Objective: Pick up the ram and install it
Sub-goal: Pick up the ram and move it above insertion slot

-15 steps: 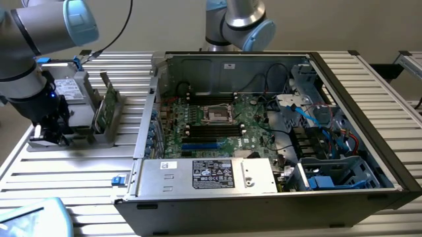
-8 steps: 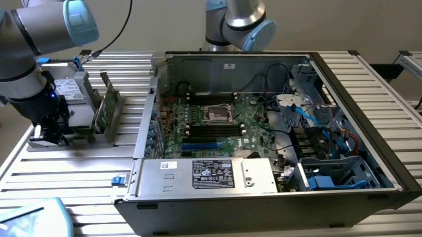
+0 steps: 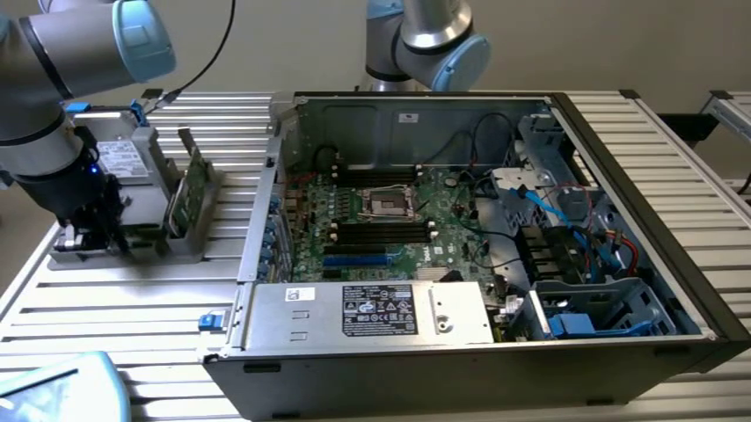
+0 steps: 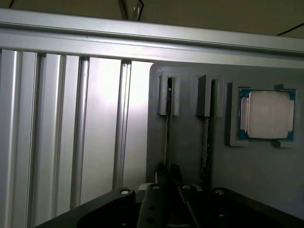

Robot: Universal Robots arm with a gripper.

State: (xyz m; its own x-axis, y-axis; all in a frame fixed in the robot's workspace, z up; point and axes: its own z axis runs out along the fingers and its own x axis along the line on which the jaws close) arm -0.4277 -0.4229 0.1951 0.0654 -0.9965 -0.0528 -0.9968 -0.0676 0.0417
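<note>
Firstly, nearest to the wrist camera, the gripper [image 4: 168, 173] sits low at the grey holder [image 4: 187, 156], and the thin edge of the ram [image 4: 167, 137] runs straight to it. Whether the gripper presses the stick or only waits around it, I cannot tell. The ram stands on its long edge in a slot of the holder. A second stick [image 4: 205, 142] stands just beside it in the next slot, and a processor [image 4: 266, 114] lies flat in its own pocket beyond that one. The holder rests on the slatted table [image 3: 129, 290], at the exterior view's left of the open computer case [image 3: 470, 387].

I judge the ram to be light and stiff, but thin and fragile, so the chips and the contact edge should not be squeezed. The good place to hold it is across the two flat faces, near the middle of the free long edge, so that it does not tilt. Farther off, the motherboard [image 3: 452, 193] lies inside the case, well apart from the holder.
</note>
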